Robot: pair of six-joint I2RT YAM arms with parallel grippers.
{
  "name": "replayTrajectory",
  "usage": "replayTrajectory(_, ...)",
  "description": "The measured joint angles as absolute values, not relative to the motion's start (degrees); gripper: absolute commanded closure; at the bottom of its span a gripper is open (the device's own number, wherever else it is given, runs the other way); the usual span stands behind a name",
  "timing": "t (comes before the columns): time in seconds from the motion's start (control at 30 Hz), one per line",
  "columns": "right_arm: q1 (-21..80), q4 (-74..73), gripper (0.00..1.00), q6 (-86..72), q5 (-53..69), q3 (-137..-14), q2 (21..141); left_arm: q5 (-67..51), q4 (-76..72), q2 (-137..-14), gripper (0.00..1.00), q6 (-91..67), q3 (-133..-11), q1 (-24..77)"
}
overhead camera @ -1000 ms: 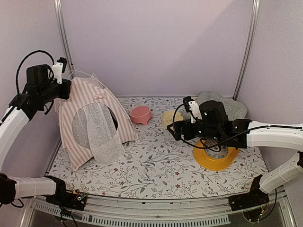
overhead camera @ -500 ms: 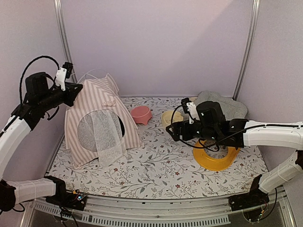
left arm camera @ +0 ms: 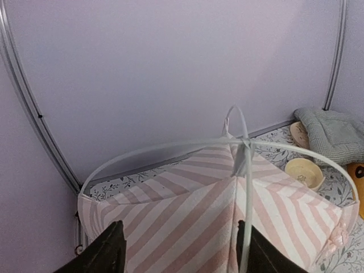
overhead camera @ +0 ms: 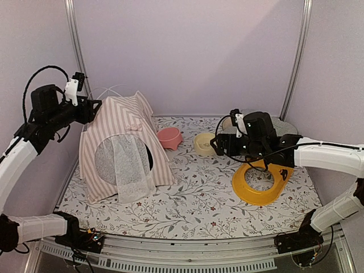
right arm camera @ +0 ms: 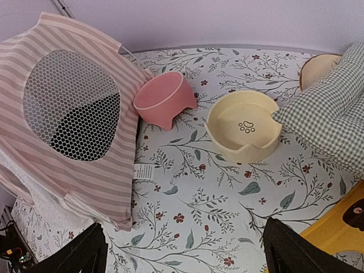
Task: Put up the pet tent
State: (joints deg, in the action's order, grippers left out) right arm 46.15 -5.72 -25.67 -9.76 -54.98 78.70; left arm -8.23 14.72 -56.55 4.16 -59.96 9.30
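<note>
Standing erect at centre left of the overhead frame, the pet tent (overhead camera: 122,142) lies immediately right of the left gripper (overhead camera: 95,106), jaws parted astride its top ridge; the right gripper (overhead camera: 215,146), wide and empty, is well apart.

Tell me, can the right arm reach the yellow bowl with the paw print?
Probably yes. The right gripper hangs open close to the yellow bowl, and nothing lies between them. The checked cushion only meets one side of its rim.
</note>
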Motion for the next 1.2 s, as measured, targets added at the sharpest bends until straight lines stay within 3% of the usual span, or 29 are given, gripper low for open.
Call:
replayTrajectory(0.03, 45.45, -6.20, 0.03, -25.89, -9.78, -55.05, 78.70, -7.27, 14.92, -56.27, 0.03, 4.23, -60.34, 9.30)
replayTrajectory(0.07, 44.36, -6.70, 0.03, -26.17, -9.76, -55.13, 78.70, -6.11, 15.35, -55.83, 0.01, 3.53, -60.95, 9.30)
replayTrajectory(0.57, 37.56, -11.49, 0.03, -29.89, -11.07, -55.22, 76.95, -10.13, 19.22, -49.04, 0.01, -1.23, -66.11, 12.82)
replayTrajectory(0.97, 32.23, -14.41, 0.01, -32.64, -13.15, -55.37, 76.01, -6.31, 20.45, -52.99, 0.01, -4.10, -66.78, 37.45)
replayTrajectory(1.2, 26.52, -17.28, 0.02, -32.34, -11.99, -63.61, 85.19, -5.93, 15.53, -58.78, 0.01, -7.07, -62.15, 48.29)
